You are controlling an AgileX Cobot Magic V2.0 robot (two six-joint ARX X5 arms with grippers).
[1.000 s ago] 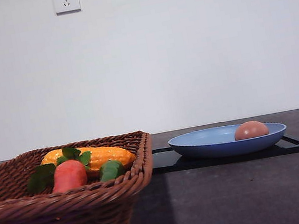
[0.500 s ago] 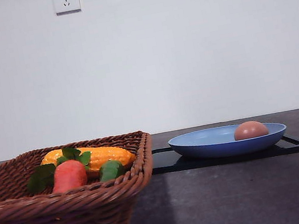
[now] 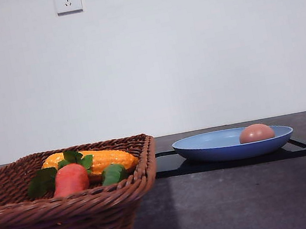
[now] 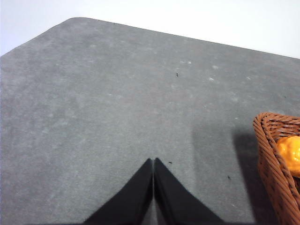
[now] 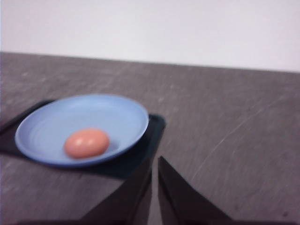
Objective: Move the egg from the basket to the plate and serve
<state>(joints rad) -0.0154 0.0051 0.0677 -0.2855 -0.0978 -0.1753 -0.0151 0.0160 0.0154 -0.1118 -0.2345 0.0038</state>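
Look, your egg [image 3: 256, 132] sits in the blue plate [image 3: 218, 146], on the black tray [image 3: 298, 148]. Your left claw [image 4: 153, 161] and right claw [image 5: 155, 161] are both pinched closed, holding nothing.

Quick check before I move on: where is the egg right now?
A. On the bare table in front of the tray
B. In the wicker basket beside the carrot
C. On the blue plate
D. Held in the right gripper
C. The egg lies on the blue plate, toward its right side in the front view; the right wrist view also shows it resting inside the plate, which sits on the black tray.
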